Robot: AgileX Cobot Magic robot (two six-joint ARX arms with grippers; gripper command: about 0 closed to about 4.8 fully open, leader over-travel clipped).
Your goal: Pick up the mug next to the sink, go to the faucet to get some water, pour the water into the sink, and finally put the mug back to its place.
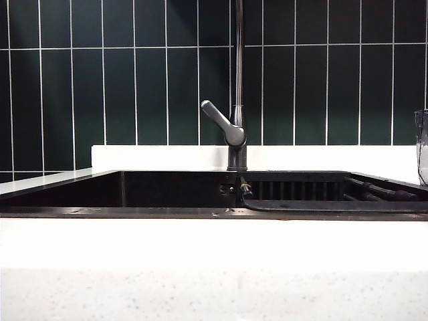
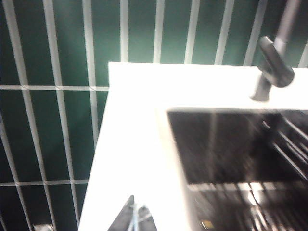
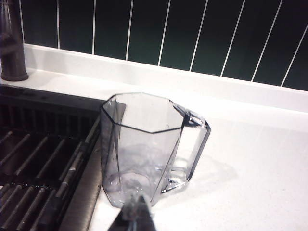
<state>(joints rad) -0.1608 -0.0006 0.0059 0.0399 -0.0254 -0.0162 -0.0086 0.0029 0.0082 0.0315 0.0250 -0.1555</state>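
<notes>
Standing upright on the white worktop [image 3: 250,159] is one clear mug [image 3: 149,149], faceted, with one handle on the side turned away from the sink [image 1: 174,190]; it sits just beside the sink's rim, empty as far as can be seen. In the exterior view only a sliver of it shows at the 3 o'clock edge. One faucet [image 1: 237,80] rises at the back of the sink, near the middle of that view, with one grey lever slanting up toward 10 o'clock. No water shows in any picture. The sink is one black basin with a slatted rack [image 3: 33,159] filling its right part. Dark green tiles [image 1: 134,80] cover the wall behind. Two grippers show, one per wrist view: the right gripper [image 3: 136,211] hovers just in front of the mug, jaws together and holding nothing; the left gripper [image 2: 134,216] hangs over the worktop left of the sink, jaws together too, empty.
</notes>
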